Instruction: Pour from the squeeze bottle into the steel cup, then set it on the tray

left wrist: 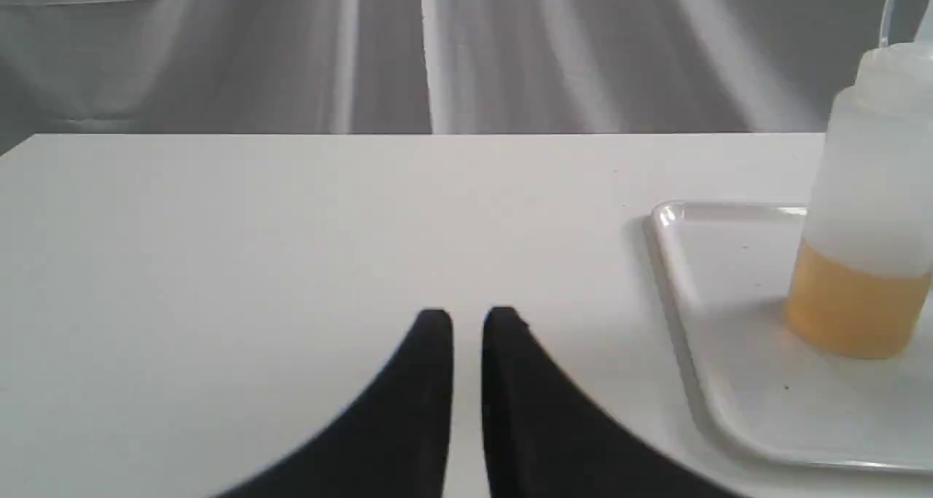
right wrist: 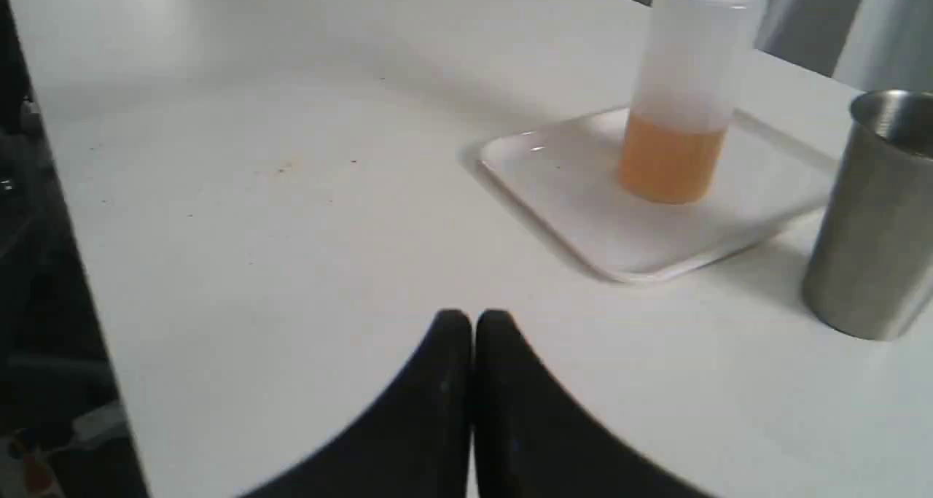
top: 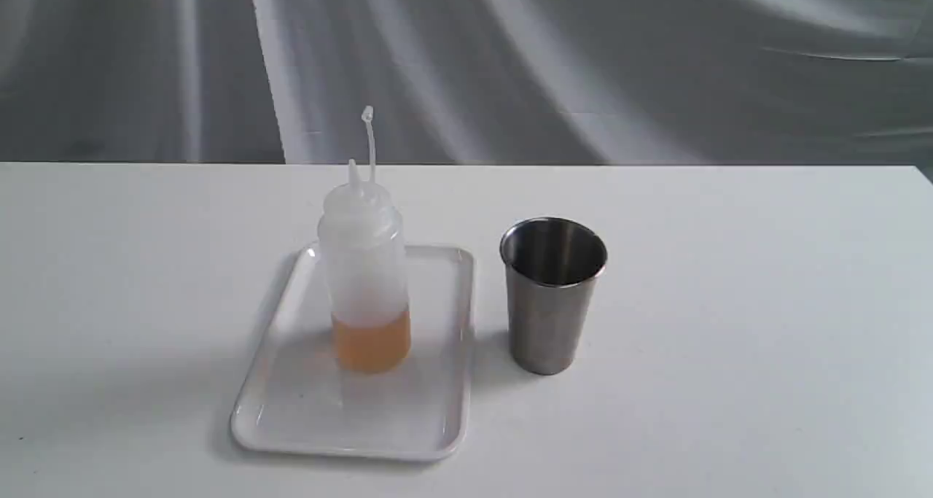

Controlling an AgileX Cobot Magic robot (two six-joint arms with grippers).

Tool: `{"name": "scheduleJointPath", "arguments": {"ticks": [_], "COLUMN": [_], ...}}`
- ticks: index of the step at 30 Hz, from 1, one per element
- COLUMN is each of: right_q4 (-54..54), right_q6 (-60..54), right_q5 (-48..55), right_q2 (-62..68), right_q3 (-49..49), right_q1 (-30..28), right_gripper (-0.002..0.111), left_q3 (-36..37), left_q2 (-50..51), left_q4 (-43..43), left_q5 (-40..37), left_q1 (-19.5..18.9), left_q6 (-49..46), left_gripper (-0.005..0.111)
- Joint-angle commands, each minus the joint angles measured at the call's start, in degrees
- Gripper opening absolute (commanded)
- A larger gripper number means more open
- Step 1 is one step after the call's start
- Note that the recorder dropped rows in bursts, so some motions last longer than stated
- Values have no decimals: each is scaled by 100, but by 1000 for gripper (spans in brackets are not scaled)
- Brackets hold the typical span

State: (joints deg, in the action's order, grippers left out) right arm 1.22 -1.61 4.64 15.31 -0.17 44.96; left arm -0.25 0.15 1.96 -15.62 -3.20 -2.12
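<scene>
Exterior view: one squeeze bottle (top: pixel 364 265) on one tray (top: pixel 350 418), one steel cup (top: pixel 550 316); left jaws, right jaws closed.

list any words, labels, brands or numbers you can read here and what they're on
None: no readable text in any view.
Bottle: plain frosted plastic, no label showing.
Cup: bare brushed steel, no stamp visible.
Tray: plain white, only tiny specks.
Table: no print or marks that read as text.
</scene>
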Motion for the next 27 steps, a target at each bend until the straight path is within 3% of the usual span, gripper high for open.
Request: {"name": "scheduleJointPath", "arguments": {"ticks": [1,8,27], "right_q4": [-42,-42,-42], "right_q6": [2,11,11], "right_q5": [393,1168,1208], "right_q2": [-400,-1089,-1531], "right_q3": [18,18,18], "right_q1": [-346,-956,-2626], "right_gripper": [0,0,0], "left_q3": [25,25,25], "left_q2": [-15,-15,-15], "left_q4": [-2,-2,-2], "left_q5": [41,41,41], "left_q1": [13,13,13], "left_q6": [21,21,19], "left_gripper": [8,8,8]}}
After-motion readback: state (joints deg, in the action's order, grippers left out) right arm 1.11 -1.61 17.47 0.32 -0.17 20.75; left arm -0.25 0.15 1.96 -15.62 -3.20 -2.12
